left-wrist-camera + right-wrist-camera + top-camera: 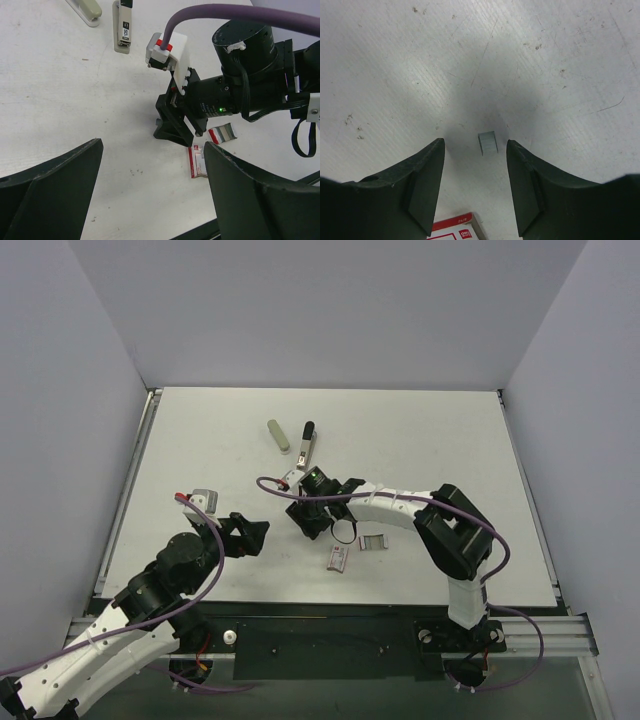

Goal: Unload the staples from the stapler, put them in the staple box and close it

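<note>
On the white table [430, 440], the right gripper [310, 518] hung fingers-down over the middle of the work surface, its jaws part-spread and pinching nothing, while the left gripper [248, 534] sat beside it to the left, jaws spread wide and equally empty. The stapler [306, 447] lay flat on the table just beyond the right gripper, almost straight ahead of it on the side away from the arm bases. Its long axis ran roughly along that same outward line, with the black end pointing away and the silver end toward the gripper. From the left gripper it lay farther off, ahead and to the right, which made the right arm clearly the nearer of the two. A plain olive-grey bar [278, 435] lay near the stapler's left, apart from it. Behind the right gripper, toward the bases, sat two small staple boxes, one red and white [337, 558] and one striped [372, 543]. A short grey block of staples [488, 142] lay on the table between the right fingertips, nearer the right-hand finger and clear of both. That loose block suggested the unloading was at least partly done. Any return to the stapler would call for a short reach forward along its length.
</note>
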`<state>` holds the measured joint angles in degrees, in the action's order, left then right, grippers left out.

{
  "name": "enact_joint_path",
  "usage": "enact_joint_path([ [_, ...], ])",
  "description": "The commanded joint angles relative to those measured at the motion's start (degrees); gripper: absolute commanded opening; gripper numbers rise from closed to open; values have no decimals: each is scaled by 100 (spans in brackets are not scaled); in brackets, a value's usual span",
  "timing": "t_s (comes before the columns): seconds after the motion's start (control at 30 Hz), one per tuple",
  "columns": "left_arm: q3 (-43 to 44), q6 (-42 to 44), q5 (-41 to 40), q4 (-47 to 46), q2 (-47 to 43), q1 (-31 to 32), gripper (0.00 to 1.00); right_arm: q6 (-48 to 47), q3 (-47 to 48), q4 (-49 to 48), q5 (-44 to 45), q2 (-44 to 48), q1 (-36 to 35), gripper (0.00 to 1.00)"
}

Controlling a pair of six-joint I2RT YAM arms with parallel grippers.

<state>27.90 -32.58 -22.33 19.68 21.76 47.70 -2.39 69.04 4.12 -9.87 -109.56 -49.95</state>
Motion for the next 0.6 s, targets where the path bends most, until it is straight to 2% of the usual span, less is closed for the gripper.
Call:
enact_joint_path([
  [0.0, 163, 6, -88, -61, -40, 20, 93, -112, 277, 62, 73, -30, 56, 48],
  [0.57, 172, 6, -105, -35, -75, 20, 93, 20, 207, 36, 3, -197, 135, 40],
])
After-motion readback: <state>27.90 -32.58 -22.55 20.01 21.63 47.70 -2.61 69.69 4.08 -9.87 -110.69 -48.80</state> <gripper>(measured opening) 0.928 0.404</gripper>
